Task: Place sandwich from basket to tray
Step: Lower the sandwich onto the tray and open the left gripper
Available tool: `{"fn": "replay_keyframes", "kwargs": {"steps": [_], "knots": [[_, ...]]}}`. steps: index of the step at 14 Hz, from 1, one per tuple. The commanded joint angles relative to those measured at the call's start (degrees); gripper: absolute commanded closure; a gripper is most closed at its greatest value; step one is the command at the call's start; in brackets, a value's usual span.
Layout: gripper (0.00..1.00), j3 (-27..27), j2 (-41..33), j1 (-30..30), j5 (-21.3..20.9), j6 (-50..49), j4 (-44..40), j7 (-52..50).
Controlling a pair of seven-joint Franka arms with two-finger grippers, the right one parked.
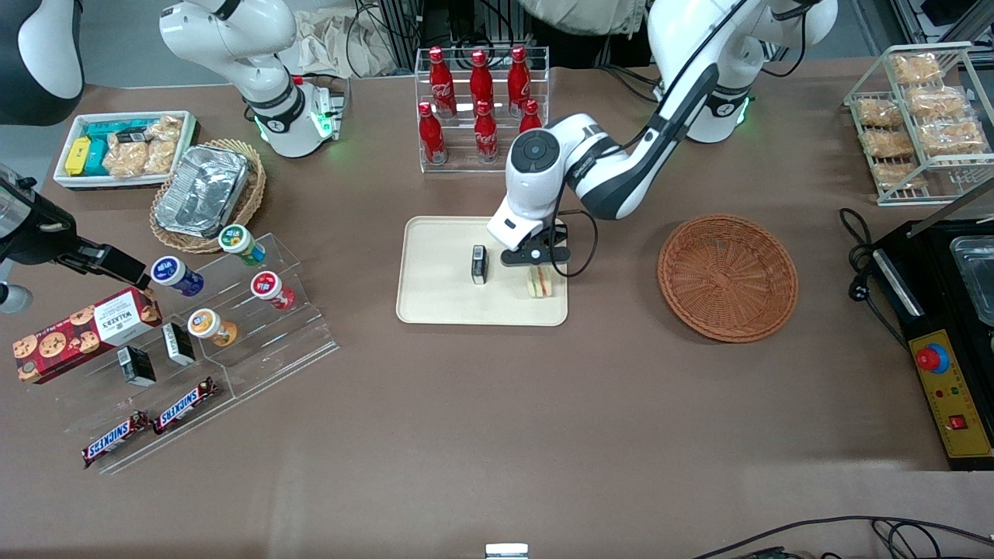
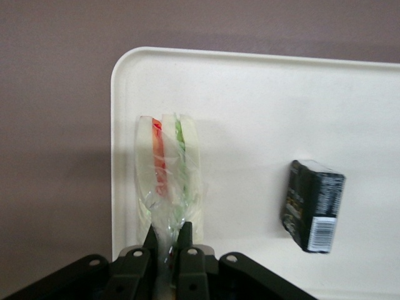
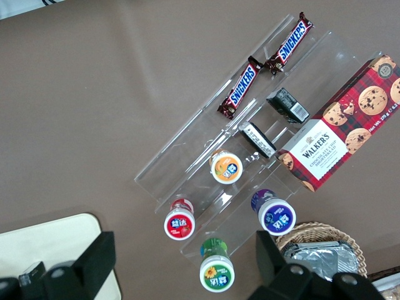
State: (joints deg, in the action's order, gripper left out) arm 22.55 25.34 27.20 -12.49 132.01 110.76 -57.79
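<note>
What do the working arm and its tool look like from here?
The working arm has glossy white shells with black joint bands and a dark round cap on its wrist. A black cable loops beside the wrist, and its base glows green. The tool, over the tray's edge, is black, with two slim dark fingers on a black body with small screws.

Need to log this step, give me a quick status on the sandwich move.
Hand shut on the sandwich wrapper, over the tray. Sandwich at tray's edge nearest the basket. Small black box beside it, not touching.
</note>
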Motion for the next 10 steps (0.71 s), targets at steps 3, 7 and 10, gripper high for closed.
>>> {"fn": "replay_keyframes", "kwargs": {"steps": [3,7,10], "knots": [[0.01,-0.8,0.5,0.3,-2.7,0.0,0.1,-3.3],[0.00,-2.2,-2.4,0.2,-2.6,-5.5,-1.1,-3.3],[0.00,-1.9,-8.0,-4.4,-1.8,-14.9,-3.3,0.0]]}}
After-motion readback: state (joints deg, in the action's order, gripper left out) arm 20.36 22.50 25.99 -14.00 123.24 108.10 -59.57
